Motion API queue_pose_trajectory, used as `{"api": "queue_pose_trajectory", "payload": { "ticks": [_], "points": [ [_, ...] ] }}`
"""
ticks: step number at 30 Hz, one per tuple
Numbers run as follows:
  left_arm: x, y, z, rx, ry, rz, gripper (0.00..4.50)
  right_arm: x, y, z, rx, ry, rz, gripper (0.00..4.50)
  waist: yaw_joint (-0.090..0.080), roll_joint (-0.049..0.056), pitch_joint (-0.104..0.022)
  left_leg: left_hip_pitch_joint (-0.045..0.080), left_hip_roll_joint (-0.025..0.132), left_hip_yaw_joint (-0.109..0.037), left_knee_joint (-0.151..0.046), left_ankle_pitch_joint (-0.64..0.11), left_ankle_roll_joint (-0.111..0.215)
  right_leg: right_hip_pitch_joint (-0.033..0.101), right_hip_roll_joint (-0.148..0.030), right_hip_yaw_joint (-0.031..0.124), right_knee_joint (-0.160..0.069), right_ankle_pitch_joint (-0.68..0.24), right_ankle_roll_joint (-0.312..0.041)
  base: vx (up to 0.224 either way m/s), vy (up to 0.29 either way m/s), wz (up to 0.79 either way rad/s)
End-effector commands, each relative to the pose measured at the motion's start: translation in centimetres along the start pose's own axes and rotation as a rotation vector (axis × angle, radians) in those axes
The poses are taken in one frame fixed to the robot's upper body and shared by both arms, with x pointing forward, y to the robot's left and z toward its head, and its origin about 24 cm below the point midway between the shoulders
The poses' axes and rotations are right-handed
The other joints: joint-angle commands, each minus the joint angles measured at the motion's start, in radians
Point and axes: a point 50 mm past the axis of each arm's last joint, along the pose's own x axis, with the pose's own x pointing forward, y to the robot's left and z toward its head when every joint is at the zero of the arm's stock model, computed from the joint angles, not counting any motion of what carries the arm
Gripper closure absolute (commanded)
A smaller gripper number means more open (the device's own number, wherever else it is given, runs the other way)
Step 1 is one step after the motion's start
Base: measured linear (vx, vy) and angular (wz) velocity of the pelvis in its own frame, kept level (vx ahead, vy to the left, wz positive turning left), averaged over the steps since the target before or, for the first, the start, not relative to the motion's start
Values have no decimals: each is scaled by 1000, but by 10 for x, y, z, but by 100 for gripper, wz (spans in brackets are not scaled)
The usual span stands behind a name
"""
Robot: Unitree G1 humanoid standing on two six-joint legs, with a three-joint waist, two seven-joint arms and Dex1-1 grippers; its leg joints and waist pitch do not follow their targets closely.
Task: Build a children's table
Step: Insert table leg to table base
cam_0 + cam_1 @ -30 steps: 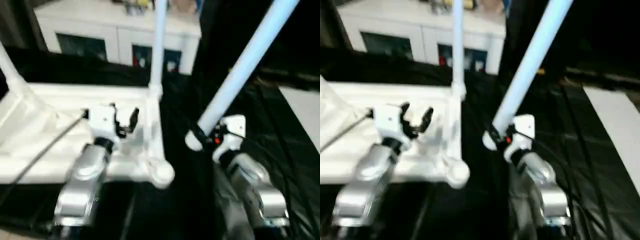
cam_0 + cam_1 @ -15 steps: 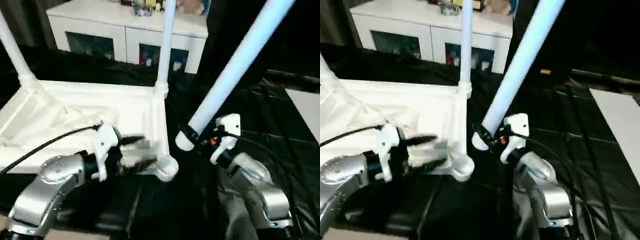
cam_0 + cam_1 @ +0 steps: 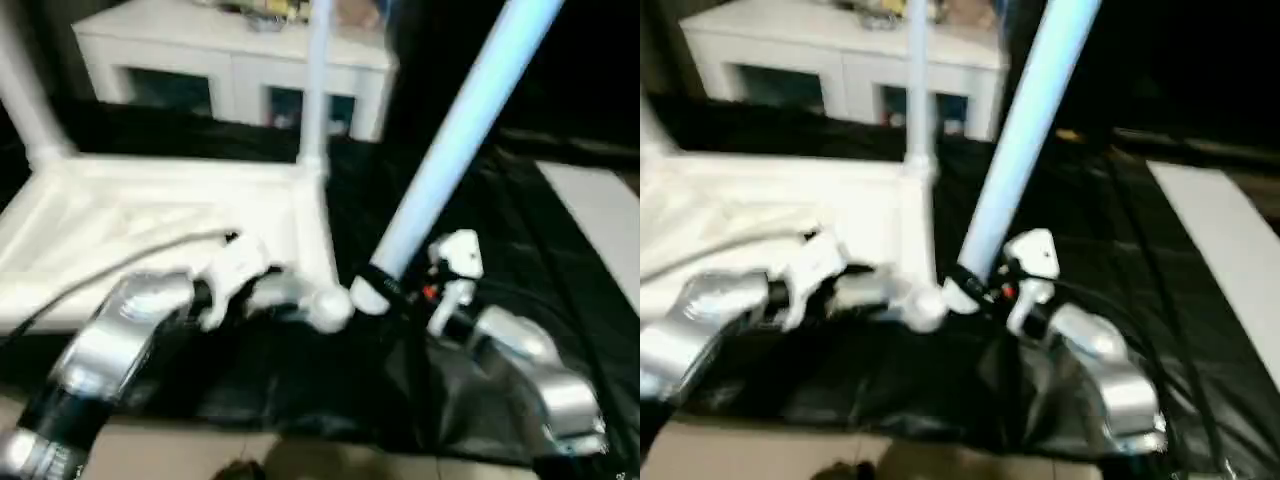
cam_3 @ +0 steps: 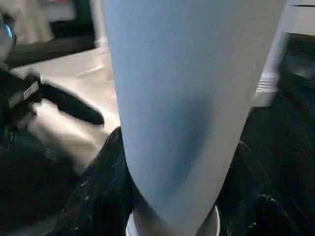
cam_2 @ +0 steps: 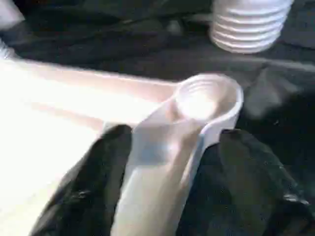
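Right gripper (image 3: 392,285) clamps tilted leg (image 3: 455,140); left gripper (image 5: 162,147) straddles tabletop (image 3: 150,215) rim, closure unclear; misaligned thread risks cross-threading in socket (image 5: 206,98).

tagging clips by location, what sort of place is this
Probably an indoor room set up as a work area. A white cabinet with dark glass doors stands at the back, black sheeting covers the floor, and an upturned white tabletop lies on it.

white cabinet (image 3: 240,65) with dark glass doors at the back; black sheeting (image 3: 560,290) covers the floor
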Motion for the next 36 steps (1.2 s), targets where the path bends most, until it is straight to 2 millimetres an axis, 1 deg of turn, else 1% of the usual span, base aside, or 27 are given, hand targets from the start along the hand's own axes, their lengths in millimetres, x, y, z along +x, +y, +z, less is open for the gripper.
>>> {"api": "queue_pose_trajectory", "payload": {
  "ticks": [1,2,3,4,5,6,7,9,10,11,12,13,14,15,16,17,18,19,20,21,23,24,25,26,28,32,36],
  "points": [
    [4,-1,-9,-12,35,-47,179,1,2,7,0,-25,29,262,-4,6,-10,26,-11,-119,72,-15,-15,6,-139,107,-258,-811,-111,-32,-55,2],
    [5,0,-9,-15,32,-58,179,1,2,7,-1,-23,34,262,7,27,-22,63,10,-127,44,-93,-43,3,-134,89,-239,-725,-118,-70,42,4],
    [5,0,-9,-15,32,-58,190,1,2,7,-1,-23,34,262,-16,40,-26,124,43,-115,-45,-447,-101,-31,-38,20,-184,-505,-115,-117,55,13],
    [8,4,-10,9,41,-60,196,1,2,6,-7,-19,40,262,-31,69,-32,100,78,-139,-136,-777,-129,4,10,-3,-132,-231,-103,-117,55,13],
    [9,5,-10,10,41,-62,201,1,1,6,-9,-19,40,262,-28,81,-37,78,85,-136,-179,-906,-103,38,7,-25,-103,-57,-110,-103,70,-3],
    [10,6,-10,14,36,-63,209,1,1,6,-10,-19,39,262,-28,81,-37,78,85,-136,-179,-906,-103,38,7,-25,-103,-57,-110,-97,71,1],
    [13,7,-8,12,23,-63,218,1,0,7,-10,-20,35,262,-22,79,-38,64,75,-109,-205,-889,-74,56,-6,-28,-94,4,-109,-97,71,1],
    [17,9,-5,21,5,-55,233,0,-1,7,-13,-20,26,262,-19,49,-24,83,56,-67,-191,-808,-80,36,-25,-9,-164,-291,-85,-70,-18,12],
    [17,9,-5,21,5,-55,238,0,-1,7,-13,-20,26,262,-22,45,0,160,28,-39,-119,-738,-91,-31,-43,-48,-287,-630,-43,-58,-47,14],
    [19,11,-2,28,-11,-41,238,0,-1,7,-14,-20,22,262,-48,33,-8,220,12,-45,-3,-594,-77,-39,-94,-102,-367,-743,1,-68,-26,2],
    [21,12,0,33,-23,-28,250,0,-1,7,-14,-21,20,262,-57,37,-6,197,20,-48,-16,-570,-64,-9,-89,-149,-370,-718,30,71,42,-23],
    [22,13,1,43,-28,-23,261,-1,-1,7,-15,-21,18,262,-7,113,-27,-47,82,-27,-229,-811,-80,218,-14,-187,7,-351,11,71,42,-23],
    [23,14,2,49,-30,-19,271,-1,-2,7,-15,-21,16,262,59,69,-9,-135,58,14,-247,-898,-123,220,22,-156,33,-154,-12,242,33,-12],
    [24,14,3,54,-42,-18,277,-1,-2,7,-14,-21,14,262,127,92,-54,-109,10,102,-242,-764,-184,216,61,-125,44,-231,-38,154,-133,-7],
    [25,15,4,57,-51,-18,288,-1,-2,7,-14,-21,13,262,-10,-55,-102,91,59,0,54,-196,-140,58,-151,-13,-141,-773,58,154,-133,-7],
    [25,15,4,57,-51,-18,295,-1,-2,7,-14,-21,13,262,38,-12,-46,12,18,-87,62,42,2,84,-163,87,-257,-914,-50,104,-213,-8],
    [26,16,4,59,-56,-16,295,-2,-2,7,-14,-21,13,262,48,-2,-39,-24,7,-104,59,76,13,120,-150,85,-240,-784,-102,126,-79,4],
    [28,18,5,43,-62,-5,295,-2,-3,6,-14,-20,11,262,65,32,-53,6,55,-99,-17,95,-22,114,-118,32,-193,-438,-144,126,-79,4],
    [28,19,6,23,-67,6,266,-2,-3,6,-15,-19,8,262,59,28,-64,26,70,-88,-56,57,-39,90,-57,10,-149,-228,-149,0,0,0],
    [28,21,7,6,-78,27,266,-2,-3,7,-17,-20,3,262,46,48,-97,71,91,-95,-66,95,-22,73,-21,-19,-91,170,-170,0,0,0],
    [25,25,14,-74,-151,127,255,-2,-5,8,-19,-37,-36,262,24,51,-113,84,100,-119,-50,335,99,62,-11,-30,-56,474,-176,0,0,0],
    [23,25,19,-116,-207,177,245,-2,-6,9,-17,-52,-63,262,22,56,-108,75,100,-119,-39,437,194,54,-26,-21,-57,512,-174,0,0,0],
    [21,25,23,-175,-268,248,223,-2,-7,9,2,-64,-96,262,28,42,-103,18,62,-76,-34,383,193,94,-46,-13,-75,629,-195,0,0,0],
    [19,25,24,-213,-294,287,217,-2,-8,9,9,-70,-112,262,28,42,-103,18,62,-76,-34,383,193,94,-46,-13,-75,629,-195,0,0,0],
    [11,25,23,-287,-353,439,217,-1,-8,8,32,-84,-158,262,21,19,-94,-3,46,-55,-55,209,101,113,-31,-25,-78,754,-152,0,0,0],
    [3,19,24,-217,-390,456,217,4,-6,7,49,-85,-152,262,-9,25,-81,16,64,-57,-88,-19,22,109,-32,-18,-112,460,-91,0,0,0],
    [8,12,24,-115,-323,350,217,8,-7,7,31,-70,-139,262,-18,33,-81,31,75,-56,-102,-36,2,94,-29,-13,-126,356,-120,0,0,0]
  ]
}}
